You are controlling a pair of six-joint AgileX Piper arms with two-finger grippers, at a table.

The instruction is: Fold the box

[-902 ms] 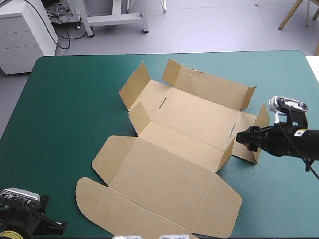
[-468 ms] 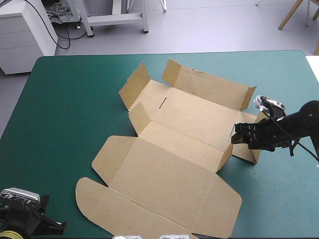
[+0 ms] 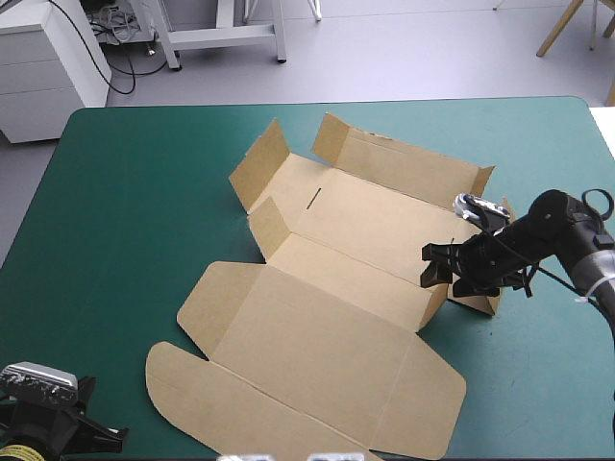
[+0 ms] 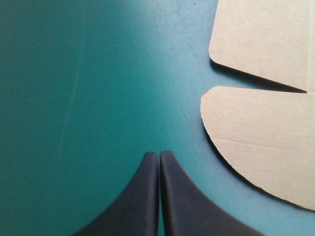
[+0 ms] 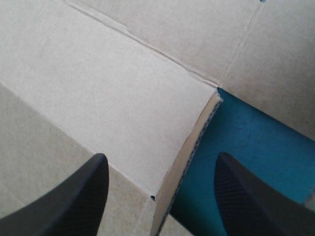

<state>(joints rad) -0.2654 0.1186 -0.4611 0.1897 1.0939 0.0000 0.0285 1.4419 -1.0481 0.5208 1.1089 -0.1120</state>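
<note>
High view showed the table (image 3: pixel 125 192) under its smooth teal-green cover, bare all round the box (image 3: pixel 327 336); the box lay mid-table, somewhat right of centre, mostly flat; its long far wall and the flaps at its left end stood raised, while the broad lid with its rounded flap lay flat toward the near edge. Beyond the far edge ran a grey floor (image 3: pixel 404 58); a white cabinet (image 3: pixel 48 67) stood off the far left corner, black cables (image 3: pixel 117 53) beside it, and a white frame (image 3: pixel 221 36) stood farther along.

The right gripper (image 3: pixel 437 269) hung over the box's right end; right wrist view had its black fingers (image 5: pixel 78 196) spread wide, the corrugated edge of a raised flap (image 5: pixel 189 157) standing between them, bare cover to one side of it.

The left gripper (image 4: pixel 159 156) sat low at the near left corner, fingers pressed together on nothing; faint scratches marked the cover ahead of it, and the lid's rounded flap lay just beside it, apart.
</note>
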